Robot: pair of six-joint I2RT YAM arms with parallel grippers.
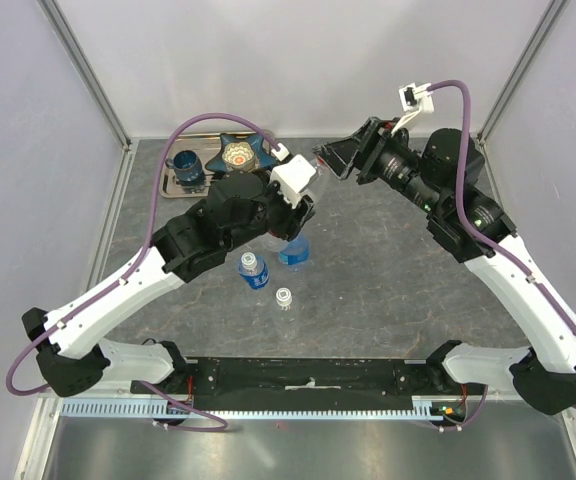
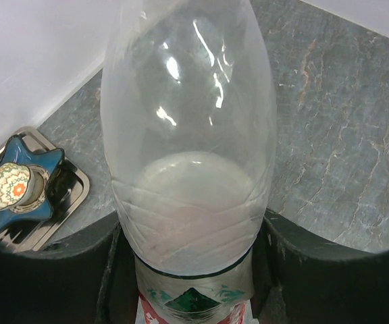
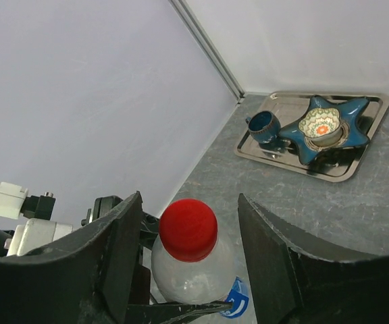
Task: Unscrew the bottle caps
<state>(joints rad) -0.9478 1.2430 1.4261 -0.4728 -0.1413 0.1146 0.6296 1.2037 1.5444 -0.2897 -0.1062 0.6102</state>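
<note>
My left gripper (image 2: 191,260) is shut on the red-labelled clear bottle (image 2: 188,135) and holds it off the table, neck toward the right arm. Its red cap (image 3: 188,229) sits between the fingers (image 3: 123,256) of my right gripper (image 3: 193,237), which is open with a gap on each side of the cap. In the top view the left gripper (image 1: 301,200) and right gripper (image 1: 330,160) meet over the bottle (image 1: 317,172). A blue-labelled bottle (image 1: 254,270), a blue-tinted bottle (image 1: 294,250) and a tiny plain bottle (image 1: 284,298) with a white cap stand on the table.
A metal tray (image 1: 171,186) at the back left holds a dark blue mug (image 1: 187,167) and a blue star-shaped dish (image 1: 243,153). The enclosure walls stand close behind and to both sides.
</note>
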